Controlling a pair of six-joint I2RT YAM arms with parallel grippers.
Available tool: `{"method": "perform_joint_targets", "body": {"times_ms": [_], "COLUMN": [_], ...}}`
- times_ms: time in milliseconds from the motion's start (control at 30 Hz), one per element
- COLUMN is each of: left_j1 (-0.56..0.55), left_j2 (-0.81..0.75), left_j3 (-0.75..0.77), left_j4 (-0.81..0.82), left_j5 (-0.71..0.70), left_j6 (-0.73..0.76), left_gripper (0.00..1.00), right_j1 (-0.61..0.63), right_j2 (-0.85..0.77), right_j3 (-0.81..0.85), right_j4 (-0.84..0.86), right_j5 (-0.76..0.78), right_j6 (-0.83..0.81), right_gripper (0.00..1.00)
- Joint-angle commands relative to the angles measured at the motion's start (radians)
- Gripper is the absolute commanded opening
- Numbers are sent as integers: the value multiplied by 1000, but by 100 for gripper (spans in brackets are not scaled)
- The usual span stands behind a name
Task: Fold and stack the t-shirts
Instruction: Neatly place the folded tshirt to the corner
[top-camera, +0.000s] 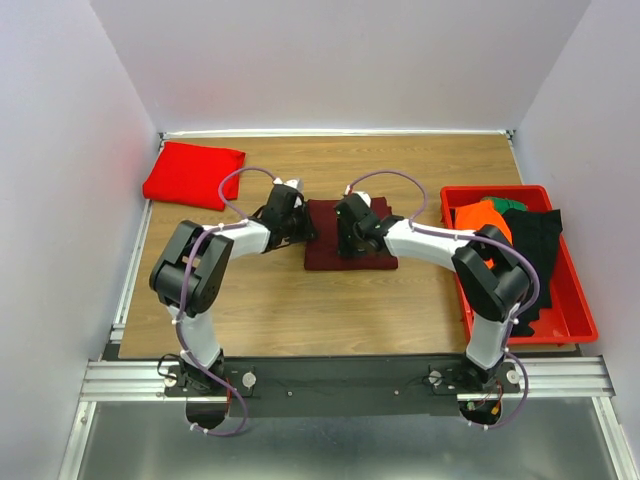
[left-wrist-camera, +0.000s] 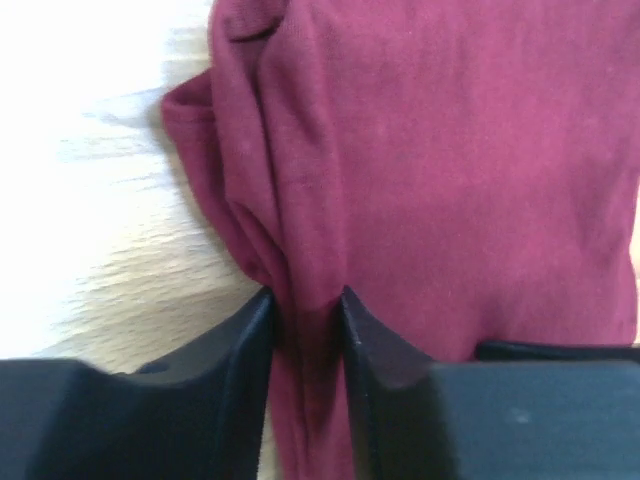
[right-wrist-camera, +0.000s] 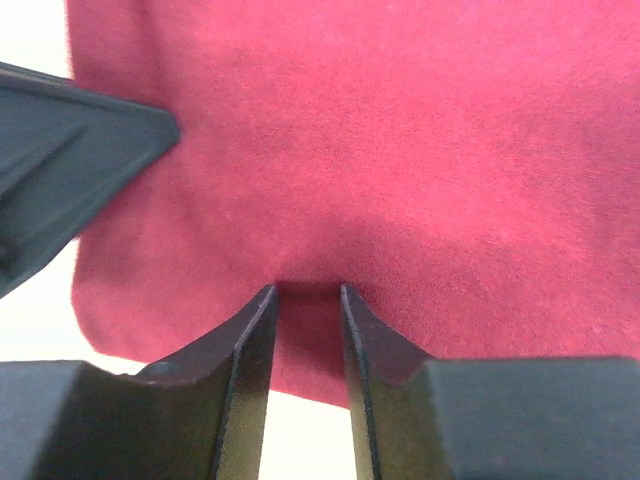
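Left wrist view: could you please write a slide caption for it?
Left hand pinches a ridge of the maroon shirt lying on the wooden table.

maroon t-shirt (top-camera: 322, 258) partly covered (overhead view)

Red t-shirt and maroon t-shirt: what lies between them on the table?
The top view shows bare table there, crossed only by the left gripper and its purple cable, at the edge of the maroon t-shirt.
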Motion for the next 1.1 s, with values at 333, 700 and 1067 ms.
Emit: {"method": "perform_joint_targets", "body": {"times_ms": [333,700,1067], "left_j1": [5,126,260], "left_j2": [94,345,402], "left_j3": [402,922,1129], "left_j4": [-455,-800,-802], "left_j5": [-465,-928,-1041], "left_j6": [159,313,492], "left_gripper": [0,0,0], "right_j1": [1,0,0], "right_j2": [-291,-413,-390], "right_j3": [42,8,22], "right_j4": [-85,-128,-128], "right_j5": [47,38,-8], "right_j6": [-22,-71,-100], "right_gripper": [61,60,60]}}
